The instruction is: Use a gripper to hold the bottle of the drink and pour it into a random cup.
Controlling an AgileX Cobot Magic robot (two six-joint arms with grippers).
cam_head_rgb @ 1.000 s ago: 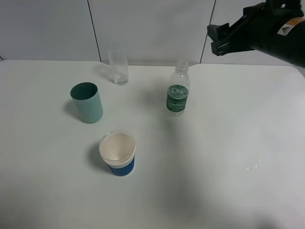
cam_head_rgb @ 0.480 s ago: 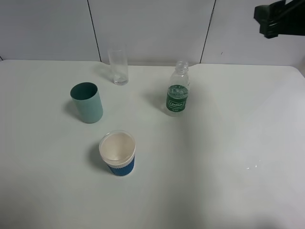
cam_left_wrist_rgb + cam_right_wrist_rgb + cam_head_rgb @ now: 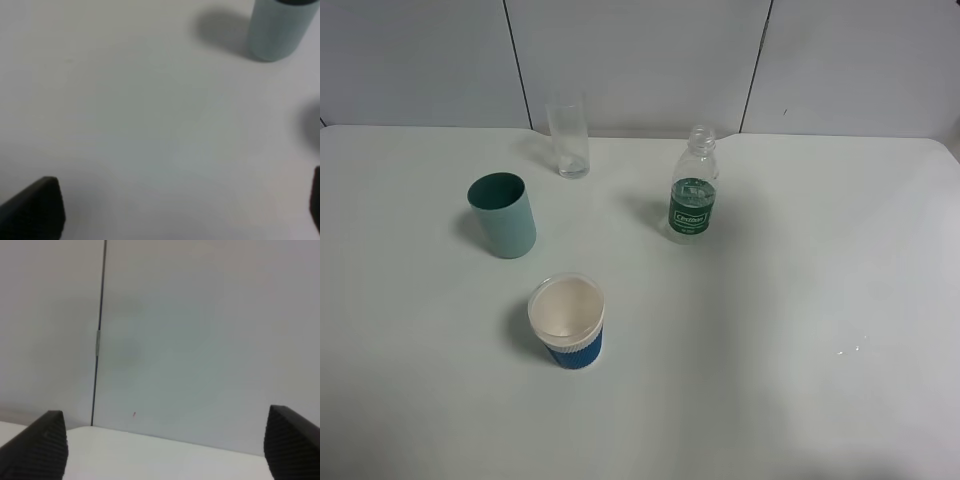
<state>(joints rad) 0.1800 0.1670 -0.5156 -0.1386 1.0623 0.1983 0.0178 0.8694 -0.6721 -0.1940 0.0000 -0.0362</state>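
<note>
The bottle of the drink (image 3: 693, 187) stands upright and uncapped at the back middle of the white table (image 3: 770, 300), with clear liquid and a dark green label. No arm shows in the exterior high view. My left gripper (image 3: 175, 210) is open over bare table, with its dark fingertips (image 3: 35, 210) wide apart and the teal cup (image 3: 277, 27) ahead of it. My right gripper (image 3: 165, 445) is open and empty, facing the wall, with its fingertips (image 3: 37, 445) wide apart. The bottle is out of both wrist views.
A teal cup (image 3: 503, 214) stands at the left. A white paper cup with a blue sleeve (image 3: 567, 322) stands in front of it. A clear glass (image 3: 568, 136) stands at the back by the panelled wall. Small drops (image 3: 850, 350) lie on the table at the right.
The right arm, at the upper right of the exterior high view a second ago, has drawn back up and to the right and left that view. The bottle and cups have not moved.
</note>
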